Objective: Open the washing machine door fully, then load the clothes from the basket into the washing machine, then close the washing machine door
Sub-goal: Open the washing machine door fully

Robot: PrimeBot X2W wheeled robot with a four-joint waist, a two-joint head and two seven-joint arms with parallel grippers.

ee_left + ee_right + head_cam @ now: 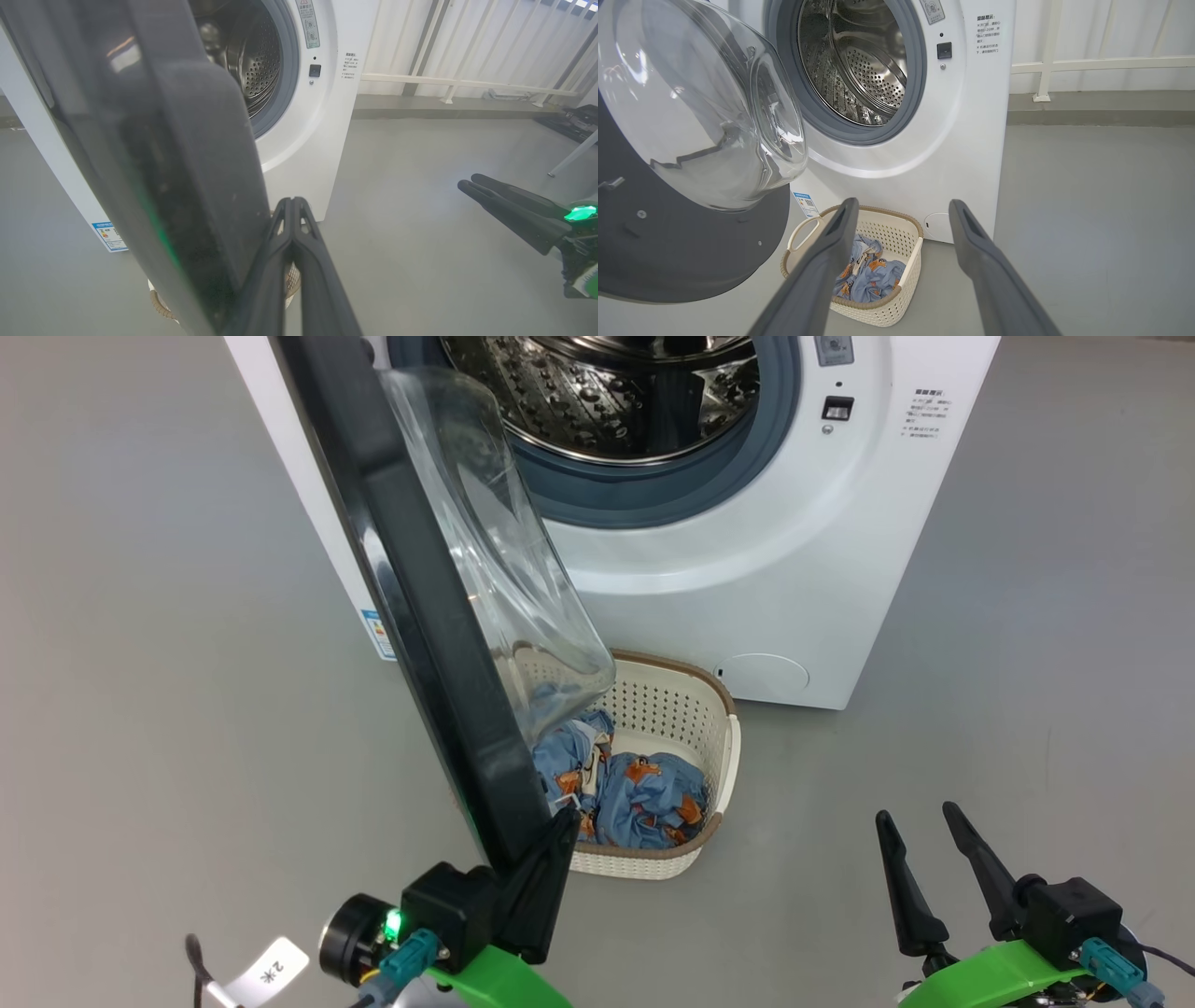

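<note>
Door-opening step: the washing machine door (pixel 420 616) stands half open; the left gripper (pixel 563 819), clenched empty, tips at its lower rim; the right gripper (pixel 917 814) released; clothes (pixel 644 793) in the basket (pixel 724 698) on the floor (pixel 140 728) before the washing machine (pixel 794 569); next, probably push wider.

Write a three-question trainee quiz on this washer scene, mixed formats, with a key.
1. True or false: the left end effector is shut, with its tip at the lower edge of the washing machine door.
2. Where are the clothes? A in the drum; B in the basket; C on the floor.
3. Fill in: the right end effector is ___ and holds nothing.
Key: 1 true; 2 B; 3 open.
</note>
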